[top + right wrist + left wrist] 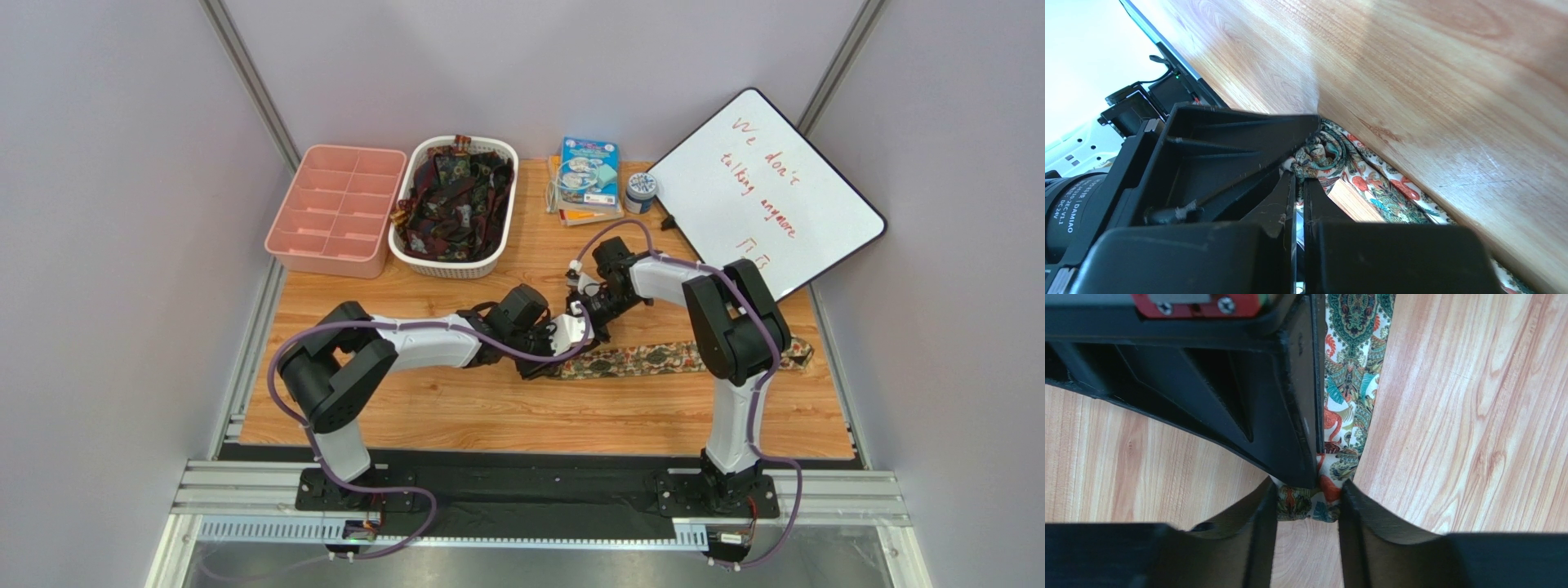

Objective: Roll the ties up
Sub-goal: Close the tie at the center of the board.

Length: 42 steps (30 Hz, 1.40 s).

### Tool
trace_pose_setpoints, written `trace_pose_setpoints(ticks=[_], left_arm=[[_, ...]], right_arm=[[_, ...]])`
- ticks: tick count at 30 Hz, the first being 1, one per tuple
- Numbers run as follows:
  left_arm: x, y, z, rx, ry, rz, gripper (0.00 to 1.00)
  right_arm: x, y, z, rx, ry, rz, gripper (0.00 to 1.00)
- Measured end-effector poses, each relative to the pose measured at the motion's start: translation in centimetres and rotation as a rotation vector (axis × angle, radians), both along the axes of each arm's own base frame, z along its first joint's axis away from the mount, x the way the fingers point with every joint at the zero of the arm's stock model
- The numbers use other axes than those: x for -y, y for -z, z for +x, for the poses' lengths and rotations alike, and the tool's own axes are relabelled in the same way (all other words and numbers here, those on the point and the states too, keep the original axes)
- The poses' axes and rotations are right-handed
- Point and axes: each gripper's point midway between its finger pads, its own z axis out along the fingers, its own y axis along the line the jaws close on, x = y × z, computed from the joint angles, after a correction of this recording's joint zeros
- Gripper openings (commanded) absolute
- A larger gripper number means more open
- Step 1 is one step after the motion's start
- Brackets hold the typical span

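An olive and tan patterned tie (pixel 669 359) lies flat across the table, running right from the two grippers. In the left wrist view its narrow end (pixel 1352 373) shows teal, green and orange print. My left gripper (pixel 1309 503) (pixel 564 342) has its open fingers on either side of that end. My right gripper (pixel 1298 177) (pixel 579 306) comes in from behind. Its fingers are pressed almost together, their tips pinching the curled fabric (pixel 1324 153) at the same end. One of its black fingers (pixel 1247 392) covers part of the tie in the left wrist view. More dark ties (pixel 456 196) fill a white basket.
The white basket (pixel 412 254) stands at the back, with a pink compartment tray (pixel 334 208) to its left. Booklets (pixel 586 172), a tape roll (pixel 639 190) and a tilted whiteboard (pixel 767 190) occupy the back right. Bare wood lies in front of the tie.
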Motion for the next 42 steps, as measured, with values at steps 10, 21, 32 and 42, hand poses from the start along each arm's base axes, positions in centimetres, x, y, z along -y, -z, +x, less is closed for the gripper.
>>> trace_pose_setpoints(ticks=[10, 21, 32, 42], left_arm=[[-3.1, -0.2, 0.1, -0.084, -0.107, -0.206, 0.71], [-0.2, -0.6, -0.7, -0.111, -0.096, -0.521, 0.75], [1.8, 0.1, -0.5, 0.081, -0.015, -0.528, 0.35], [2.3, 0.0, 0.1, 0.140, 0.005, -0.387, 0.25]], right_arm=[[1.4, 1.0, 0.0, 0.004, -0.005, 0.045, 0.00], [2.1, 1.9, -0.3, -0.003, 0.009, 0.091, 0.00], [1.8, 2.1, -0.4, -0.045, 0.011, 0.116, 0.00], [2.8, 1.8, 0.2, 0.056, -0.032, 0.057, 0.45]])
